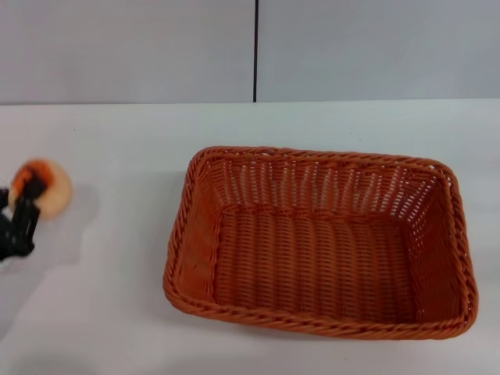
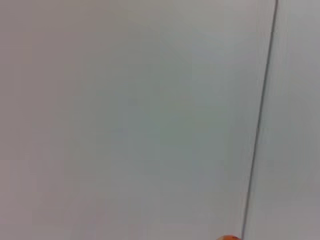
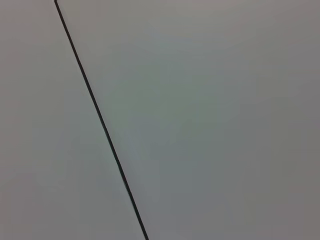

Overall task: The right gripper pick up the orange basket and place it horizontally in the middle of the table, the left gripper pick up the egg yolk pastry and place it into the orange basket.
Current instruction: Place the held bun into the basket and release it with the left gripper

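Note:
The orange basket [image 1: 320,242] lies lengthwise on the white table [image 1: 117,312], a little right of centre, and it holds nothing. At the far left edge of the head view my left gripper [image 1: 30,194] is shut on the egg yolk pastry [image 1: 48,190], a pale round bun with an orange patch. The pastry hangs slightly above the tabletop, with a soft shadow beneath it. A sliver of the pastry [image 2: 229,237] shows at the edge of the left wrist view. My right gripper is out of view.
A grey wall with a dark vertical seam [image 1: 255,51] rises behind the table's far edge. Bare white tabletop lies between the pastry and the basket's left rim [image 1: 181,234]. The right wrist view shows only the wall and its seam [image 3: 100,120].

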